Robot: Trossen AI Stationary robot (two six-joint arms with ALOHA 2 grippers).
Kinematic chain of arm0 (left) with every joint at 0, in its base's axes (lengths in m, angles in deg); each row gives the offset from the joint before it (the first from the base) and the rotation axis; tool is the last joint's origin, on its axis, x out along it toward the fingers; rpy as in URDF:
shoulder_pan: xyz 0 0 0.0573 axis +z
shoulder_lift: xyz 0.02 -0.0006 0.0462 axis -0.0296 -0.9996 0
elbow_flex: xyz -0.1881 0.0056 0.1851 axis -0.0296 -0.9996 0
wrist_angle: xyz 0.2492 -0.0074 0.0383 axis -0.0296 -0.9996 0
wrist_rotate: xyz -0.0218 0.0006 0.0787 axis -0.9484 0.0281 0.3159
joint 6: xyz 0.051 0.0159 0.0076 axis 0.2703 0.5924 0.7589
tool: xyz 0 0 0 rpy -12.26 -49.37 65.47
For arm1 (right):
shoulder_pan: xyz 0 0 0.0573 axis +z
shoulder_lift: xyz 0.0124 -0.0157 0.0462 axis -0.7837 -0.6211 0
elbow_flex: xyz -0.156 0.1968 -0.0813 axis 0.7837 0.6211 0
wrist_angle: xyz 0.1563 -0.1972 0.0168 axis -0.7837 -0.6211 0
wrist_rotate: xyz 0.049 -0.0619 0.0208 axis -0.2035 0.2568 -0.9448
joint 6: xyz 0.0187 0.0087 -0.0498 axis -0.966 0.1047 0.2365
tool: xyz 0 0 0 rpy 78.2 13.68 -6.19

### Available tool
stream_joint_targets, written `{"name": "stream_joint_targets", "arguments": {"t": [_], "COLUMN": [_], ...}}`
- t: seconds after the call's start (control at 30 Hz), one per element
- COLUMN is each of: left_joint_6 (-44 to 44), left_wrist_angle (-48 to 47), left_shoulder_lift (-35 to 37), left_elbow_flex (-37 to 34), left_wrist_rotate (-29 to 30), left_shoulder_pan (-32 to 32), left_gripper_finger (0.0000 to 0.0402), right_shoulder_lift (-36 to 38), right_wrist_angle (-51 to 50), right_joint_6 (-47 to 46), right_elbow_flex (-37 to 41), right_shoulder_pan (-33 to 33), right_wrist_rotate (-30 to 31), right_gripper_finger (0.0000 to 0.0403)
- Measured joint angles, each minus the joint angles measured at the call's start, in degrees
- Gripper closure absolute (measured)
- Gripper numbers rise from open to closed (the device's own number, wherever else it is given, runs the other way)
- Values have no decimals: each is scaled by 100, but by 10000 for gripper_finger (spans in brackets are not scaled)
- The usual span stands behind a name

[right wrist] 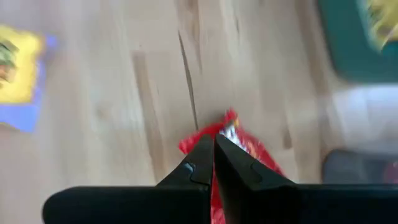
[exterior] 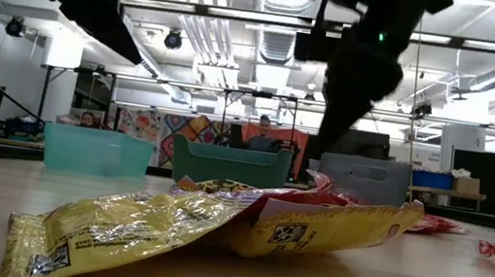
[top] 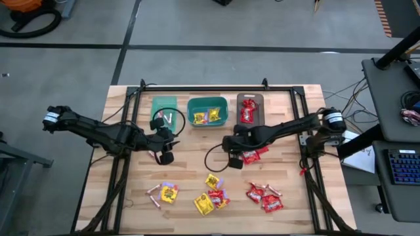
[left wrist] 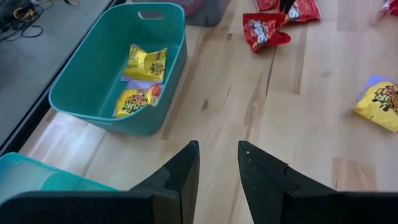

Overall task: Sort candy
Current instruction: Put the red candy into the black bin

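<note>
**Bins at the back, sweets spread across the front**

Three bins stand in a row along the table's point(top: 131, 203) far edge: the left bin point(top: 164, 105), the middle bin point(top: 207, 112) beside it, the right bin point(top: 250, 108) next. Packets lie inside the middle bin point(left wrist: 142, 65) and the right one. The left gripper point(top: 165, 157) sits before the left bin; the right gripper point(top: 235, 164) before the right bin, above a packet point(right wrist: 245, 149). Nearer the front edge lie three loose clusters of candy point(top: 210, 196), left, centre and right.

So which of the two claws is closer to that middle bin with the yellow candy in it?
Left. The left gripper hangs open just in front of the teal bin, toward its left end; the right gripper, shut above a red packet, sits farther off.
</note>
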Motion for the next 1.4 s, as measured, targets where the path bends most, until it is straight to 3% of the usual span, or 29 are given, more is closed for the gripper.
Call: {"name": "stream_joint_targets", "arguments": {"t": [0.2, 0.43, 0.8, 0.97, 1.2, 1.4], "left_joint_6": [0, 0, 253, 260, 332, 315], "left_wrist_angle": [-4, -5, 119, 121, 209, 217], "left_shoulder_lift": [1, 1, 1, 1, 1, 1], "left_elbow_flex": [-13, -13, -22, -22, -22, -22], "left_wrist_rotate": [1, 3, 18, 18, 18, 18], "left_shoulder_pan": [0, 0, 0, 0, 0, 0], "left_gripper_finger": [306, 306, 306, 306, 306, 306], "right_shoulder_lift": [504, 599, 102, -282, -693, -894], "right_wrist_angle": [-198, -483, 209, 277, 377, 483], "right_joint_6": [25, 1144, 941, 937, 927, 946], "right_elbow_flex": [0, 275, 611, 616, 564, 551], "right_shoulder_pan": [0, 248, 323, 295, 113, -42], "right_wrist_rotate": [-10, -13, 336, 546, 641, 280], "right_gripper_finger": [394, 381, 253, 225, 250, 343]}}
